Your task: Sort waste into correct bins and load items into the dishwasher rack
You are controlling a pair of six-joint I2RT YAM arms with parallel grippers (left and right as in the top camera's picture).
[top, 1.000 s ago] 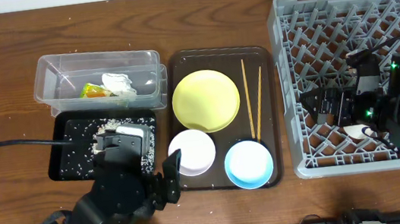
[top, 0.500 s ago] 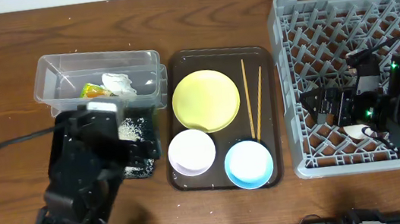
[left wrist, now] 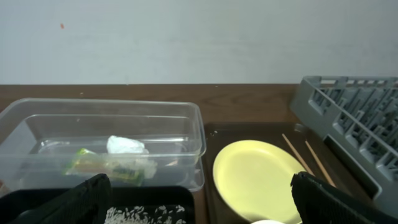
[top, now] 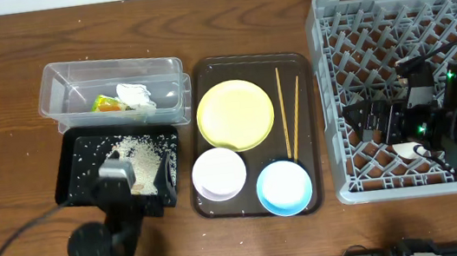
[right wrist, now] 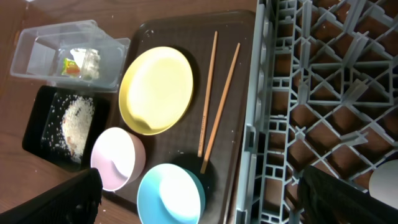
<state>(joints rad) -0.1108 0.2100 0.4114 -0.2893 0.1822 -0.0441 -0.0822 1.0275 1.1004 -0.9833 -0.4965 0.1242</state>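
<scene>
The dark brown serving tray [top: 204,71] is sitting mid-table, and everything else is being placed from it. On its far half the pale-yellow plate [top: 236,114] is lying flat. At its near-left corner the white bowl [top: 219,174] is sitting upright just beside the plate, and at its near-right corner the light-blue bowl [top: 285,187] is sitting upright too. The two chopsticks [top: 283,112] are lying side by side along the serving tray's right edge, drawing closer toward their near tips, which are ending at the light-blue bowl's rim. Just right of the serving tray the grey dishwasher rack [top: 397,7] is standing. The right gripper [right wrist: 200,180] is hovering over the rack's left side; its fingers are showing at the two lower corners of the right wrist view, spread wide and clasping nothing. Left of the serving tray, toward the far side, the clear tub [top: 152,72] is holding the green-and-orange wrapper [top: 103,104] and the crumpled tissue [top: 134,94], lying side by side. Nearer than the tub and just beside it, also left of the serving tray, the black tray [top: 71,165] is lying with the rice [top: 139,148] heaped toward its far-right part and loose grains scattered across its floor. The left gripper [left wrist: 200,190] is hanging over the black tray's near-right part, pointing toward the tub, its fingers standing well apart and gripping nothing.
</scene>
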